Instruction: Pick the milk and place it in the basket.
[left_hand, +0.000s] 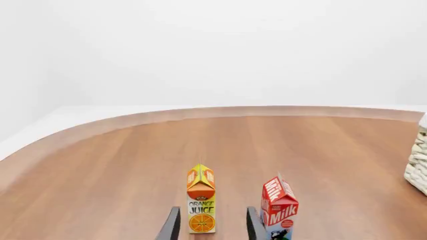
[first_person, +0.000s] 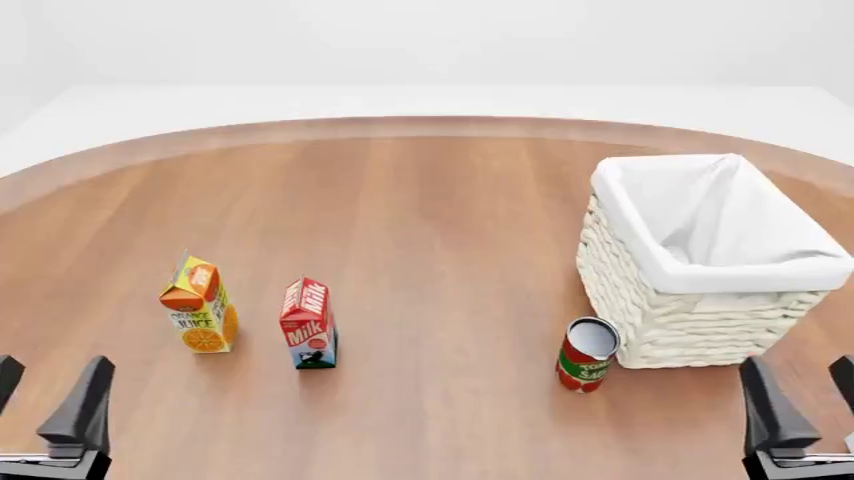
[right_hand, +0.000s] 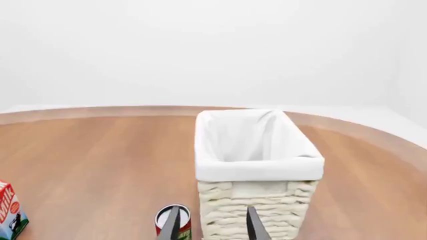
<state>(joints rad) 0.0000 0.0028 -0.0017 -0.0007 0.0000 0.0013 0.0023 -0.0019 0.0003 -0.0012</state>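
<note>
- The basket (first_person: 627, 290) stands upright on the right of the wooden table (first_person: 427, 210); white walls beyond.
- The milk (first_person: 308, 325) stands upright left of centre, just beside the orange juice carton (first_person: 199, 307), well apart from the basket.
- Left gripper (first_person: 47, 400) and right gripper (first_person: 801, 400) rest spread, holding nothing.
- Judgement: the left gripper should straddle the milk without knocking the juice, then avoid the red can (first_person: 585, 354).
</note>
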